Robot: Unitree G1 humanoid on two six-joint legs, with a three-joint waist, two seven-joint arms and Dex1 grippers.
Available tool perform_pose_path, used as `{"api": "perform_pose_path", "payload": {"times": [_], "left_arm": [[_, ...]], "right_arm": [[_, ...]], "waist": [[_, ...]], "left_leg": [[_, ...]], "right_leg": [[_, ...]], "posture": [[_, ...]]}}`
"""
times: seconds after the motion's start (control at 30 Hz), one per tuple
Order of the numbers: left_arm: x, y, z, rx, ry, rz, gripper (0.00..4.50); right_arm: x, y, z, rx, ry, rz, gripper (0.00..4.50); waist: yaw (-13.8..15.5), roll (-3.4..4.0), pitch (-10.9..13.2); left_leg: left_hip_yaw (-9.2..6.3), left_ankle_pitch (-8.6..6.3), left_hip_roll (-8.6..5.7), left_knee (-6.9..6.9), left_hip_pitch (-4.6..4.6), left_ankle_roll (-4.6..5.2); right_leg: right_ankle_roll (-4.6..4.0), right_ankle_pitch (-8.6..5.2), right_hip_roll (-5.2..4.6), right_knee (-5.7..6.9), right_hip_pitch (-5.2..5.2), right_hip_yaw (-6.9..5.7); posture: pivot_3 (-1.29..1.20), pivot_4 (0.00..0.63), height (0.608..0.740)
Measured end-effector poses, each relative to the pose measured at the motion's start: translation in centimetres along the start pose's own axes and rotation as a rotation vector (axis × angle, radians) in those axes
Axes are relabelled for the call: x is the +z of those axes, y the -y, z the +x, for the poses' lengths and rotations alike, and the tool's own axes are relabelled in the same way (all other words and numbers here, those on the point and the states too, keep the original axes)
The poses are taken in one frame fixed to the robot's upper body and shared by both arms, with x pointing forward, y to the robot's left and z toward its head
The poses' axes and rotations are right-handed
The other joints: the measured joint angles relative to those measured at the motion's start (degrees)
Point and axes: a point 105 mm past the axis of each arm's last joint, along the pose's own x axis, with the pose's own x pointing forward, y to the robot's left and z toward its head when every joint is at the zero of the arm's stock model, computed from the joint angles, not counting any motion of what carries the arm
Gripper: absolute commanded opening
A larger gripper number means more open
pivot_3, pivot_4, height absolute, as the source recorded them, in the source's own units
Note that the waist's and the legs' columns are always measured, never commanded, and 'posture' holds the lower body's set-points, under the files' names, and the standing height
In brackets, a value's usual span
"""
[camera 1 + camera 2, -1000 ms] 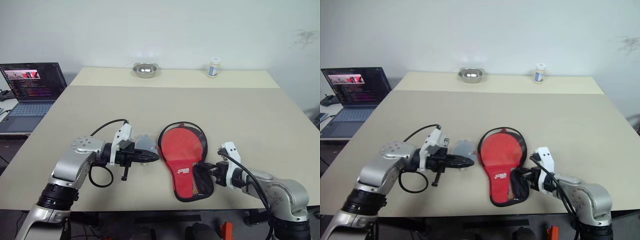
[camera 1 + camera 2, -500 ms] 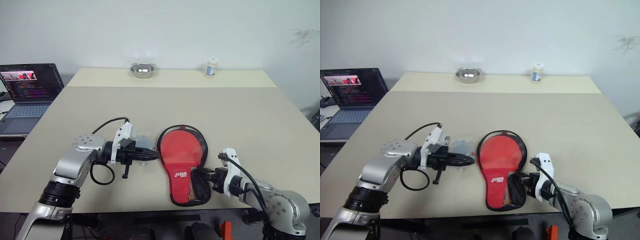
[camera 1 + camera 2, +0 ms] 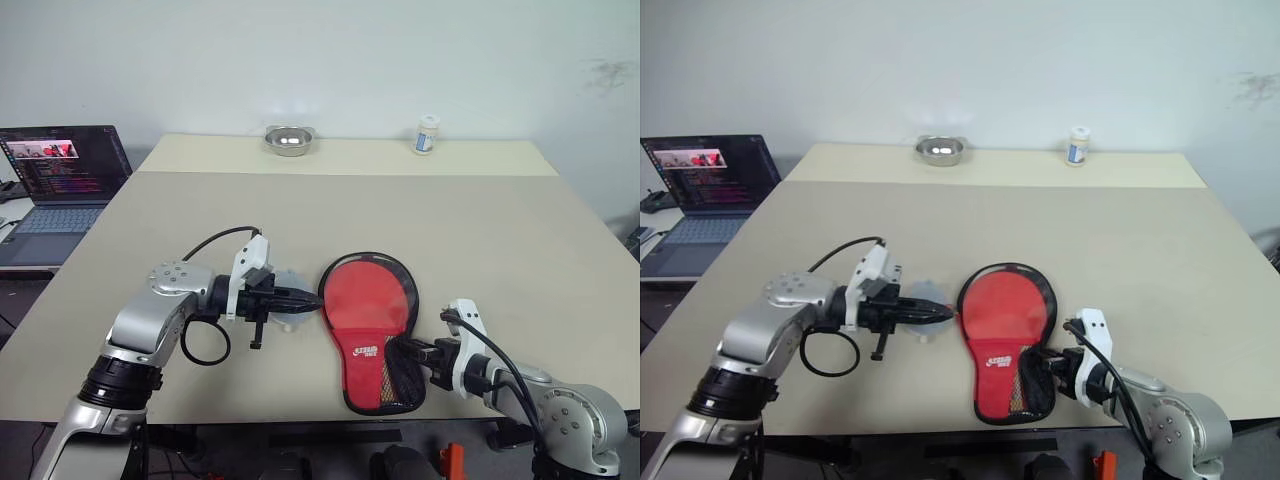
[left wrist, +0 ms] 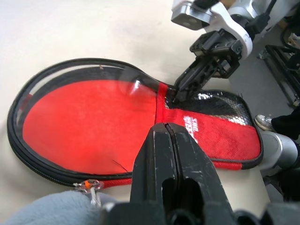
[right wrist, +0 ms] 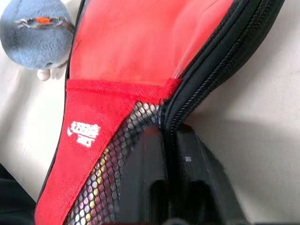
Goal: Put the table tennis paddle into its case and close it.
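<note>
Lying flat near the front edge of the tabletop, the case [image 3: 372,325] shows its red side up, round end toward the back edge and narrow mesh end [image 3: 400,375] toward the front. A white logo [image 3: 366,349] sits on the red band at its neck. Whether the table tennis paddle is inside cannot be told from any view.

The right gripper [image 3: 420,355] sits at the mesh end on the case's right side. From the head views its fingers cannot be judged; the right wrist view shows them [image 5: 145,187] close together astride the black zipped rim [image 5: 206,79] where mesh meets red fabric, seemingly pinching that rim, though the grip is not certain.

The left gripper [image 3: 308,298] points toward the case's left rim, its tips just beside it. The left wrist view shows its two black fingers [image 4: 159,164] pressed together with nothing between them, hovering over the red face, with the right gripper [image 4: 187,89] beyond at the neck.

A small grey plush object [image 3: 285,303] lies against the left gripper, next to the case. The wrist views add that it carries a small chain with an orange piece [image 5: 41,21].

Farther out, a metal bowl [image 3: 288,139] and a small white jar [image 3: 426,135] stand along the back edge. An open laptop [image 3: 60,180] sits on a separate surface past the left edge.
</note>
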Motion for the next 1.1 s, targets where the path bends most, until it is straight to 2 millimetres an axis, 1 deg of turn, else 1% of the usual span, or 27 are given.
{"api": "perform_pose_path", "payload": {"times": [0.07,0.1,0.13,0.2,0.3,0.47,0.5,0.57,0.6,0.63,0.67,0.7,0.73,0.77,0.83,0.87,0.97,1.1], "left_arm": [[0.1,0.0,0.1,0.002,0.002,-0.001,0.00],[0.1,0.0,0.1,0.002,0.002,-0.002,0.00],[0.2,-0.1,0.1,0.006,0.002,-0.005,0.00],[0.2,-0.2,0.1,0.019,0.004,-0.008,0.00],[0.3,-0.4,0.0,0.033,0.009,-0.012,0.00],[0.7,-0.6,-0.2,0.063,0.018,-0.010,0.00],[0.8,-0.7,-0.3,0.071,0.020,-0.006,0.00],[0.9,-0.9,-0.4,0.093,0.021,-0.005,0.00],[1.0,-1.0,-0.5,0.099,0.021,-0.004,0.00],[1.0,-1.1,-0.6,0.110,0.019,-0.003,0.00],[1.1,-1.2,-0.6,0.116,0.022,0.000,0.00],[1.2,-1.5,-0.9,0.139,0.022,0.000,0.00],[1.5,-1.8,-1.0,0.153,0.027,0.006,0.18],[1.7,-2.0,-1.2,0.171,0.030,0.011,0.38],[1.8,-2.6,-1.8,0.208,0.030,0.002,0.88],[1.6,-2.9,-2.2,0.231,0.019,-0.005,1.27],[1.7,-3.2,-3.2,0.266,0.007,-0.004,2.34],[1.2,-3.6,-4.7,0.307,-0.042,-0.014,3.72]], "right_arm": [[0.0,-0.2,-0.1,0.013,-0.003,-0.014,2.10],[0.0,-0.2,-0.3,0.012,-0.011,-0.038,2.48],[0.0,-0.3,-0.6,0.015,-0.022,-0.070,2.77],[0.0,-0.1,-1.4,0.003,-0.066,-0.207,3.48],[0.6,0.5,-2.5,-0.013,-0.099,-0.352,4.44],[2.7,-1.2,-4.2,0.095,-0.109,-0.595,4.48],[3.2,-1.5,-4.5,0.116,-0.103,-0.633,4.48],[4.8,-2.9,-4.7,0.190,-0.051,-0.695,4.48],[5.4,-3.4,-4.6,0.217,-0.023,-0.709,4.48],[6.6,-4.2,-4.1,0.252,0.033,-0.709,4.48],[7.2,-4.7,-3.6,0.273,0.068,-0.708,4.48],[8.1,-5.4,-2.5,0.306,0.110,-0.695,4.48],[8.8,-6.1,-1.4,0.334,0.148,-0.682,4.50],[8.8,-6.6,-0.2,0.356,0.153,-0.680,4.50],[8.2,-6.5,1.7,0.358,0.131,-0.675,4.50],[7.7,-6.2,2.8,0.353,0.119,-0.662,4.50],[6.7,-5.3,4.8,0.335,0.092,-0.650,4.50],[6.3,-4.7,6.3,0.316,0.081,-0.664,4.50]], "waist": [[-0.02,0.00,0.00],[-0.03,0.00,0.00],[0.00,0.00,0.00],[0.05,0.00,0.00],[0.03,0.00,0.00],[-0.02,-0.01,0.04],[-0.02,-0.01,0.04],[-0.05,-0.03,0.04],[-0.05,-0.03,0.04],[-0.13,-0.06,0.04],[-0.16,-0.07,0.05],[-0.32,-0.09,0.04],[-0.33,-0.10,0.04],[-0.21,-0.09,0.05],[0.01,-0.09,0.05],[0.09,-0.10,0.04],[0.15,-0.09,0.04],[0.00,-0.09,0.05]], "left_leg": [[0.00,0.00,0.00,0.00,0.01,0.00],[0.00,0.00,0.00,0.01,0.01,0.00],[-0.01,0.00,-0.01,0.01,0.01,0.00],[-0.01,0.00,-0.06,0.02,0.00,0.00],[0.00,0.00,-0.06,0.02,0.00,0.01],[-0.04,0.00,0.03,0.00,0.01,0.01],[-0.04,-0.01,0.03,-0.01,0.02,0.01],[-0.05,0.00,0.04,-0.01,0.03,0.01],[-0.05,0.00,0.05,-0.01,0.03,0.01],[-0.05,0.00,0.06,0.00,0.04,0.01],[-0.04,0.00,0.06,0.02,0.04,0.01],[-0.02,0.00,0.07,0.01,0.09,0.01],[-0.02,0.00,0.08,0.01,0.08,0.01],[-0.04,0.00,0.06,-0.01,0.07,0.01],[-0.03,0.00,0.06,-0.03,0.01,0.01],[-0.03,0.00,0.04,-0.02,-0.05,0.00],[0.00,0.00,-0.02,0.15,-0.43,-0.01],[0.03,0.00,-0.04,0.17,-0.39,-0.01]], "right_leg": [[0.00,0.00,0.00,0.02,0.00,0.00],[0.00,0.00,0.00,0.02,0.00,0.00],[0.00,0.00,0.00,0.00,0.02,-0.01],[0.02,-0.01,-0.03,-0.03,0.05,-0.01],[0.04,-0.02,-0.03,-0.06,0.04,-0.01],[0.04,-0.02,0.05,-0.07,0.03,-0.02],[0.05,-0.02,0.05,-0.07,0.04,-0.02],[0.04,-0.02,0.07,-0.07,0.05,-0.03],[0.05,-0.02,0.07,-0.06,0.05,-0.02],[0.05,-0.02,0.08,-0.06,0.06,-0.01],[0.04,-0.02,0.09,-0.04,0.05,-0.01],[0.04,-0.02,0.09,-0.01,0.06,0.02],[0.01,0.00,0.09,0.00,0.05,0.02],[-0.01,-0.01,0.11,0.00,0.03,-0.01],[-0.06,-0.02,0.10,-0.03,-0.01,-0.03],[-0.17,0.04,0.09,-0.07,-0.03,-0.03],[-0.28,0.13,0.01,-0.04,-0.32,-0.03],[-0.23,0.13,-0.01,0.03,-0.34,-0.01]], "posture": [[0.00,0.150,0.740],[0.00,0.150,0.740],[0.00,0.150,0.740],[0.00,0.150,0.740],[0.00,0.150,0.740],[0.00,0.150,0.740],[0.00,0.150,0.740],[0.00,0.150,0.740],[0.00,0.150,0.740],[0.00,0.150,0.740],[0.00,0.150,0.740],[0.00,0.150,0.740],[0.00,0.150,0.740],[0.00,0.150,0.740],[0.00,0.150,0.740],[0.00,0.150,0.740],[0.00,0.150,0.740],[0.00,0.150,0.740]]}}
